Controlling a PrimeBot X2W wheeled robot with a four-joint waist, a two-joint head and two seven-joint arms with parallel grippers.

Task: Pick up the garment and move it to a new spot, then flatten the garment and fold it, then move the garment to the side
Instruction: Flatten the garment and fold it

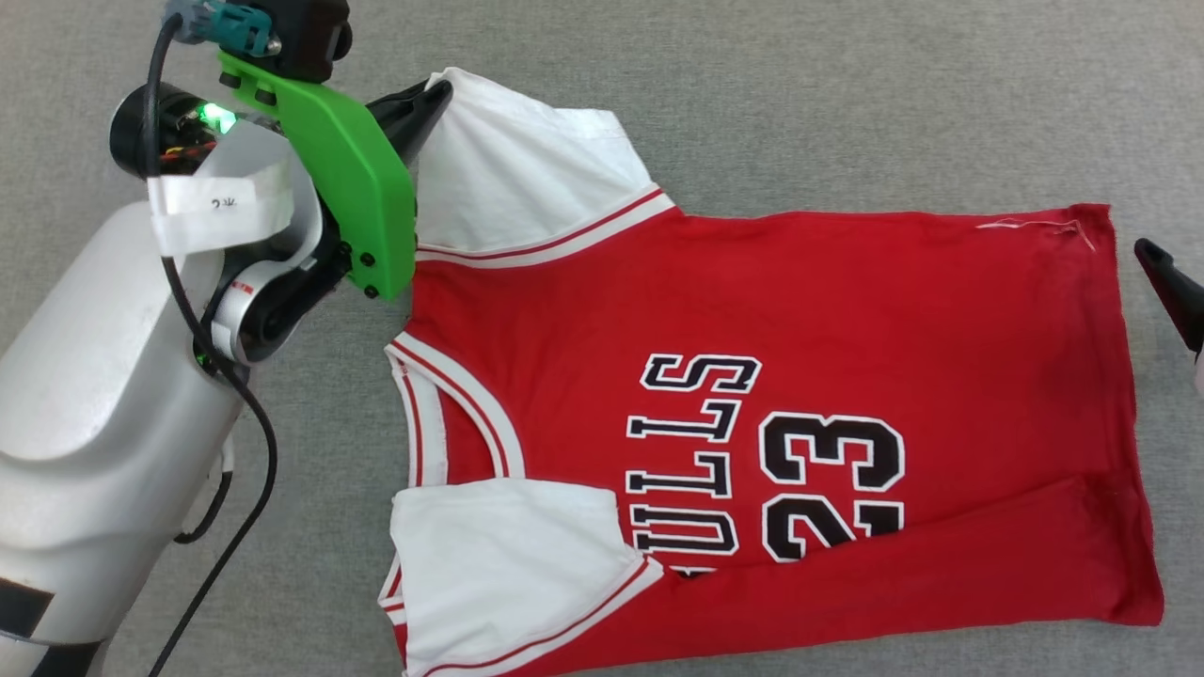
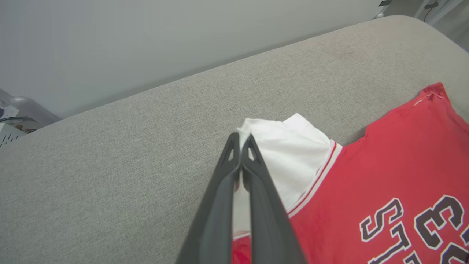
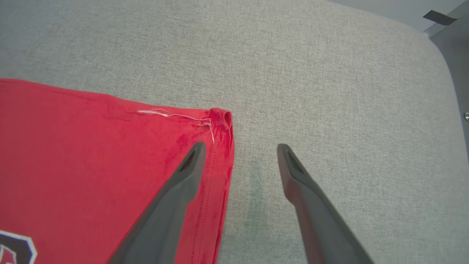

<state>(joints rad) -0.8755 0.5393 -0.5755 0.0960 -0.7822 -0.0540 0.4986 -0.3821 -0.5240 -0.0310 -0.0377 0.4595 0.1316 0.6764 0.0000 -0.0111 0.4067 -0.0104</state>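
The garment, a red jersey with white sleeves and black lettering, lies flat on the grey cloth surface with its near long edge folded over. My left gripper is shut on the edge of the far white sleeve, and the left wrist view shows its fingers pressed together on that sleeve. At the hem's far corner my right gripper stands open, one finger over the red cloth, the other over bare surface. One dark fingertip shows at the head view's right edge.
The grey padded surface stretches bare beyond the jersey. Its rounded edge lies to the right in the right wrist view. My left arm's white shell and green bracket stand at the left.
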